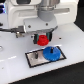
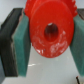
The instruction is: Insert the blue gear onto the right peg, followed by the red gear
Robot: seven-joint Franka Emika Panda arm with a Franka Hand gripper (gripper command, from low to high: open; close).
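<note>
From my exterior feed the scene is brightly and evenly lit, the white table (image 1: pixel 12 62) nearly blown out, with soft shadow pooled under the arm and around the plate (image 1: pixel 31 59). Both pictures are coarse and blurry, so edges smear. In my wrist feed the red gear (image 2: pixel 49 27) fills the frame, soft in focus, with pale glare streaks on its lower face.

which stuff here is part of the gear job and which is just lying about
Part of the job:
- red gear, held in the end effector
- blue gear, already on the plate
- right peg, sticking up through the blue gear

Just there:
- grey plate with black rim
- white table
</note>
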